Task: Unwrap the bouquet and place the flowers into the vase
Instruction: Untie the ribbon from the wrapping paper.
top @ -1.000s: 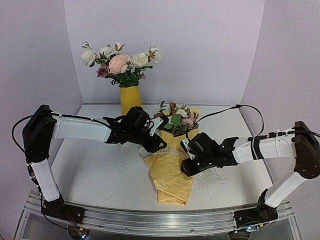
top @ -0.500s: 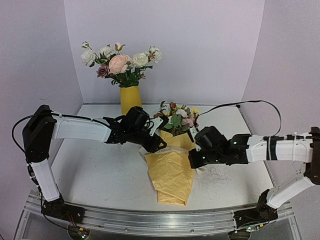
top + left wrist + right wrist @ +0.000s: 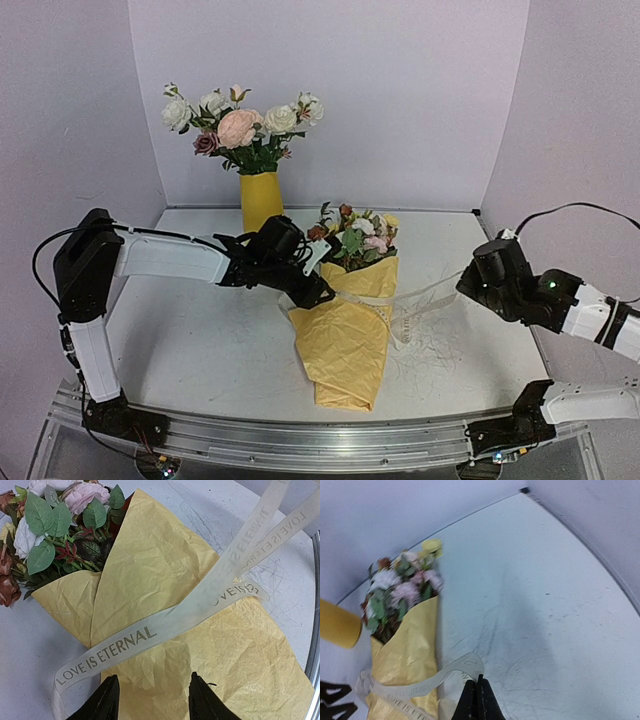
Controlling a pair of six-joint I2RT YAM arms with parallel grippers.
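I count one bouquet (image 3: 345, 330), a cone of crinkled yellow-orange paper, with small mixed flowers (image 3: 358, 235) at its mouth. There is also one cream printed ribbon (image 3: 420, 300), one tall plain yellow vase (image 3: 261, 200) and one bunch of white and pink roses (image 3: 240, 125) standing in that vase.

The bouquet lies about mid-desk (image 3: 200, 340), its blooms toward the back edge and its folded tip toward the near edge. The vase stands at the back edge, left of centre.

My left jaws (image 3: 155, 702) are released, fingers apart just over the paper on the cone's left side, with the ribbon crossing in front of them. My right jaws (image 3: 477, 700) are clenched on the ribbon, well off to the cone's right, and its strands stretch between us.

Bare desk lies toward the left edge and the right edge. Walls (image 3: 560, 120) stand along the left, back and right edges.
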